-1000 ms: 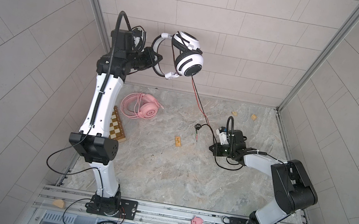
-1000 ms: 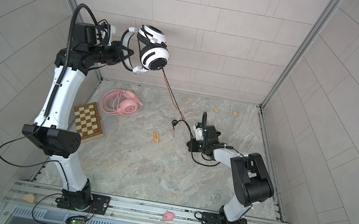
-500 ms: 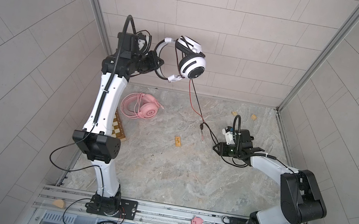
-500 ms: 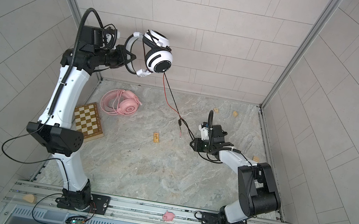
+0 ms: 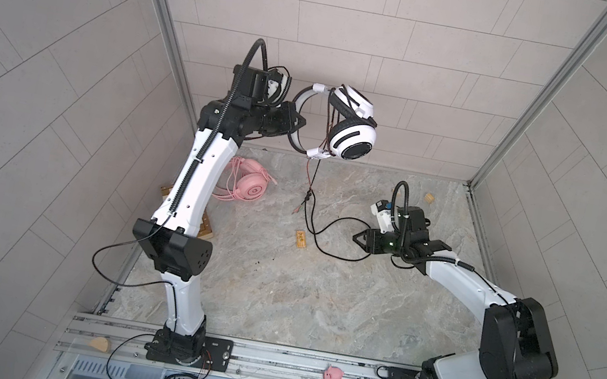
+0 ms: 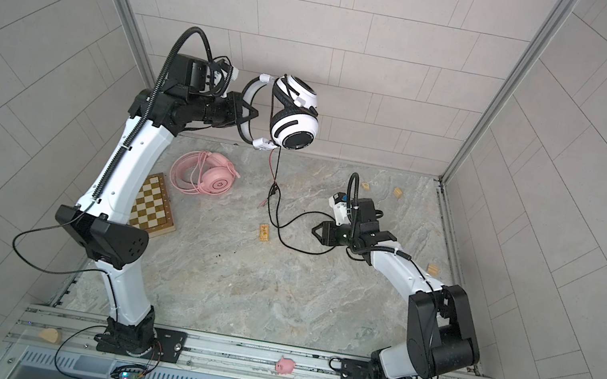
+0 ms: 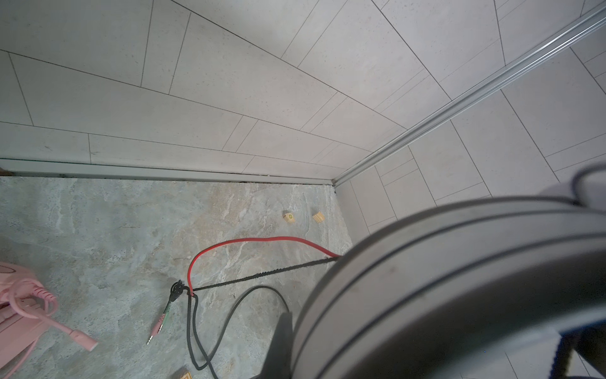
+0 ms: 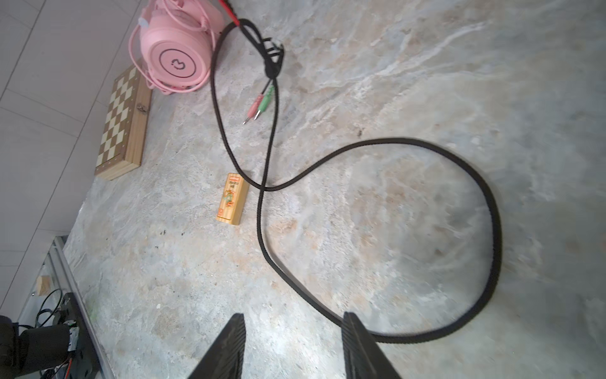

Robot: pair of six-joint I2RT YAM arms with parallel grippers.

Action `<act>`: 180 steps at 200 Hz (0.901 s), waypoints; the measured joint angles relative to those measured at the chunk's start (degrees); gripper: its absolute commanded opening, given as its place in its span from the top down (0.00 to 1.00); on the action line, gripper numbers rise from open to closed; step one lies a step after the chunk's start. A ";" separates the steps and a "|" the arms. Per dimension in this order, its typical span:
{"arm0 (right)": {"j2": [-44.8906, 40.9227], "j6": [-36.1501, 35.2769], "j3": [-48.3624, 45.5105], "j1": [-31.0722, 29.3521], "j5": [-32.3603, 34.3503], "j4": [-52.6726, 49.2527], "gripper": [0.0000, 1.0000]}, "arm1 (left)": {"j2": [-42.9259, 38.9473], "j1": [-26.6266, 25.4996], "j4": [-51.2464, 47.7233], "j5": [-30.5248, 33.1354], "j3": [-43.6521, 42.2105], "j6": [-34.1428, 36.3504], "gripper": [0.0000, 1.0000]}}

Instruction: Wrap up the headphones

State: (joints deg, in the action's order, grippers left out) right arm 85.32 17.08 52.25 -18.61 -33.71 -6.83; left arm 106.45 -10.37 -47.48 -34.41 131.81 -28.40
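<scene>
Fingers on the right arm [image 8: 229, 347] stood spread low over the worktop [image 5: 294, 303], black cable [image 8: 403, 139] looping past 1 tip. Farther back, the pink headset [image 5: 249, 187] lay on the worktop. Beyond, left fingers [image 5: 293, 122] pinched the band of the white-and-black headset [image 5: 350, 144], holding it aloft.

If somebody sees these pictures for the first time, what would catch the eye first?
The white headset stands out most: the left tool, shut on its headband, holds it high in front of the back wall. Its black cable hangs down and lies in a loose loop on the table, close to the open right tool. The pink headset lies on the table at the back left.
</scene>
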 measured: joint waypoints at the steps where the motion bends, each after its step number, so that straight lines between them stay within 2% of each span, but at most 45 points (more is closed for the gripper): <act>1: 0.13 0.11 0.13 -0.15 -0.07 0.13 0.51 | -0.04 0.00 -0.02 0.02 -0.04 0.00 1.00; 59: 14.10 8.17 5.92 -3.67 -2.95 12.68 0.51 | -1.60 -0.13 -0.39 0.28 -1.70 -0.02 1.00; 111: 26.71 14.43 17.22 -4.98 -2.93 18.99 0.55 | -2.89 -0.66 -0.92 0.63 -2.14 -0.02 1.00; 133: 28.85 16.48 20.24 -5.77 -2.97 20.48 0.55 | -3.30 -0.70 -0.98 0.68 -2.25 -0.02 1.00; 180: 29.16 21.84 20.72 -9.33 -3.34 24.55 0.54 | -3.91 -0.79 -1.31 1.36 -3.04 0.28 1.00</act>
State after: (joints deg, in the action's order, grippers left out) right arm 114.48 38.92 72.97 -27.94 -37.06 17.72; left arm 102.54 -11.16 -48.80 -33.06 128.77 -28.12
